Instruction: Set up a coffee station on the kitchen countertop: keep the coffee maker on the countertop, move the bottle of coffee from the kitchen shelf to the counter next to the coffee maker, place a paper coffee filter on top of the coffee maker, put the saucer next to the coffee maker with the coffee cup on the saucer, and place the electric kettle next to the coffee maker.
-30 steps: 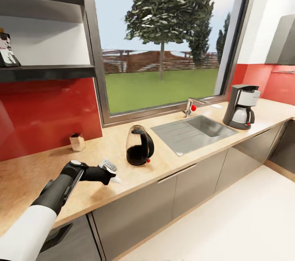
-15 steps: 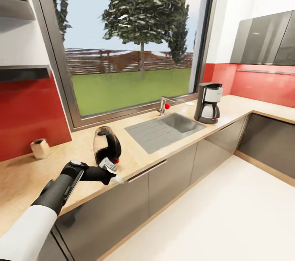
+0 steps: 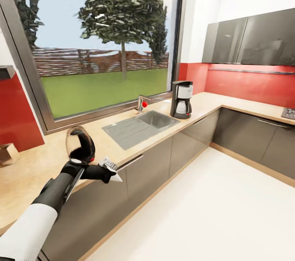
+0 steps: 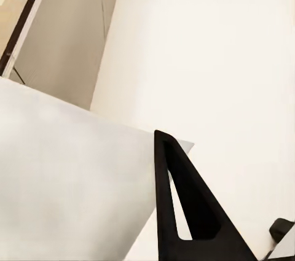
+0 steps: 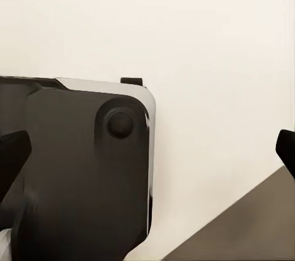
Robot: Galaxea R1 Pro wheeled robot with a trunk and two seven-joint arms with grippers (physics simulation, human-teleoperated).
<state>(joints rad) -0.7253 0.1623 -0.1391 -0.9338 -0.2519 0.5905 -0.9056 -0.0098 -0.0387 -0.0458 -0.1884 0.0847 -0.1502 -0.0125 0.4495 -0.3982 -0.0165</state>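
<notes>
Kitchen countertop (image 3: pixel 196 107): coffee maker (image 3: pixel 181 99) far right; paper coffee filter (image 4: pixel 67 181) pinched by left gripper (image 3: pixel 111 171); right pincer state untellable. Filter slip risked during travel.

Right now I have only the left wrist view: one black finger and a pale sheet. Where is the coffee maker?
Observer: In the head view the coffee maker stands on the counter, to the right of the sink.
Operator: And the kettle?
Observer: The kettle stands on the same counter, to the left of the sink and near the front edge.
Operator: What is the right pincer doing?
Observer: In the right wrist view the right pincer is open and holds nothing.
</notes>
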